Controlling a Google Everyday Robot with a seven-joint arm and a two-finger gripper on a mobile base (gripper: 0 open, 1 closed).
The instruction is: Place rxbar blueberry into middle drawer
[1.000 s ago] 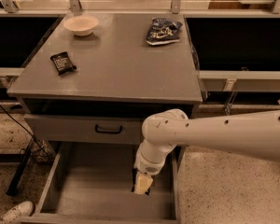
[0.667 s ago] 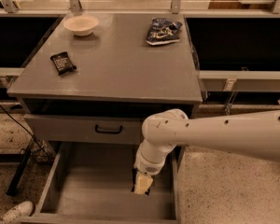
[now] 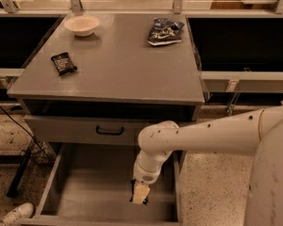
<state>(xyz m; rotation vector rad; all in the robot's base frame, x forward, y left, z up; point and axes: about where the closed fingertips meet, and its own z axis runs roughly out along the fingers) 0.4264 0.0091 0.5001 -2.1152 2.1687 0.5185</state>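
**Gripper dips lower over the open drawer**

Lower and a shade to the left, that's where the gripper sits now compared with a second ago, and the white arm has swung its elbow left with it. Everything on the table has stayed put.

Where's the rxbar blueberry? From here I can't pick it out for certain. A dark sliver shows at the left edge of the gripper's pale tip, and I cannot tell whether that is the bar. Whether the gripper is clamped or released, I cannot tell either.

It hangs pointing down inside the middle drawer, over the right part of the bare grey floor and towards the near end. The drawer is pulled well out, and its low side walls run along left and right.

Just above and behind it is the grey drawer front with its black handle, closed. The arm's elbow crosses the right end of that front.

Up on the grey table, a black-wrapped bar lies at the left side. A pale bowl stands at the far left. A blue-and-white snack bag lies crumpled at the far right, well apart from both.

Down on the speckled floor, a white shoe pokes in at the near left corner.
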